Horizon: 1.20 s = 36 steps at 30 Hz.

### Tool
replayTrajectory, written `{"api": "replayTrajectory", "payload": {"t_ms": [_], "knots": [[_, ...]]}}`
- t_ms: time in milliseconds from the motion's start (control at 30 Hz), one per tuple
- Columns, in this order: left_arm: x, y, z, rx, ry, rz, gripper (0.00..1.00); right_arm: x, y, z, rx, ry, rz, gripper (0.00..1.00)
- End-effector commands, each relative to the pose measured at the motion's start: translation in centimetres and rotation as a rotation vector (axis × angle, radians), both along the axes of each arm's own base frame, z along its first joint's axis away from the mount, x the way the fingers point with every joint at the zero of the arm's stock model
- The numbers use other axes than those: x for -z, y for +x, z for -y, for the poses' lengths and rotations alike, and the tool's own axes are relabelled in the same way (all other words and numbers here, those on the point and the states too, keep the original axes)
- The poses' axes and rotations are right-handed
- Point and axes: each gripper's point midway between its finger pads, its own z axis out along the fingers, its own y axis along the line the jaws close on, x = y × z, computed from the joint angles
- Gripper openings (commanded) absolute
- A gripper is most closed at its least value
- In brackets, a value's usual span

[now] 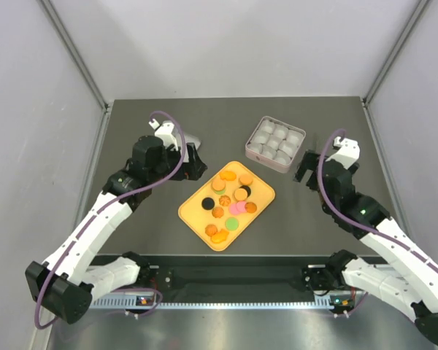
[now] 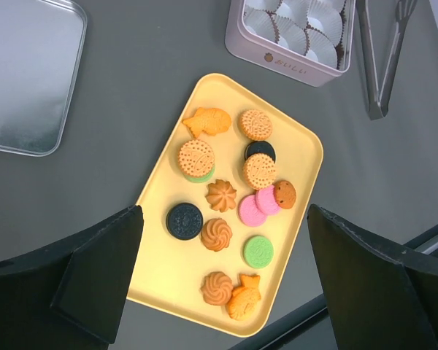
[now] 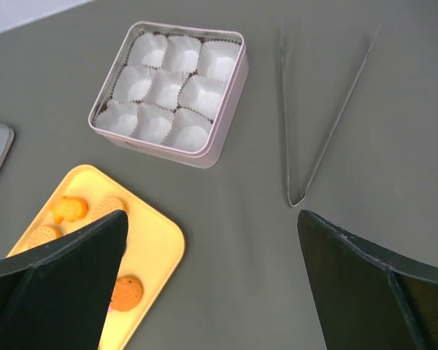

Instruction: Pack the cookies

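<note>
The cookies [image 2: 259, 171] lie loose on the yellow-orange tray [image 2: 160, 255] in the middle of the table. Most are orange: ridged rounds, swirled rosettes and two fish shapes, mixed with two black sandwich rounds, two pink discs and two green ones. The left gripper [image 2: 225, 210] hangs over the tray and the right gripper [image 3: 210, 215] to the right of the pink tin [image 3: 168, 149], both spread wide and holding nothing.

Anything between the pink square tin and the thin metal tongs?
Nothing. Right wrist view: bare grey table between tin and tongs.
</note>
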Motion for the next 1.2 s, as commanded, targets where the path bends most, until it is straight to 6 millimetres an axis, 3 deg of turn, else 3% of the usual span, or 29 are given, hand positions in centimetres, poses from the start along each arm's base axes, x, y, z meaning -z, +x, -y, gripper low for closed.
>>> {"api": "replayTrajectory", "payload": {"t_ms": [0,267,467,667,967,1033,1167], "knots": [[-1.8,0.5,0.1,0.013,0.001,0.072,0.99,-1.1,-0.5,1.0,0.022,-0.007,0.037,1.0],[-2.4,0.3,0.1,0.041,0.012,0.107,0.99,1.4,-0.2,1.4,0.012,-0.106,-0.085,1.0],[-1.8,0.2,0.4,0.051,0.0,0.1,0.99,5.8,2.2,5.4,0.108,-0.076,-0.249,1.0],[-0.7,-0.1,0.7,0.074,-0.003,0.075,0.99,9.0,4.2,7.2,0.165,-0.022,-0.314,1.0],[0.2,-0.5,0.6,0.079,0.003,0.072,0.99,13.4,9.5,9.2,0.222,-0.032,-0.383,1.0],[0.3,-0.6,0.6,0.086,-0.002,0.072,0.99,15.4,10.6,9.7,0.224,-0.029,-0.426,1.0],[0.5,-0.9,0.7,0.093,-0.01,0.076,0.99,16.6,12.0,10.0,0.216,-0.045,-0.452,0.99]]}}
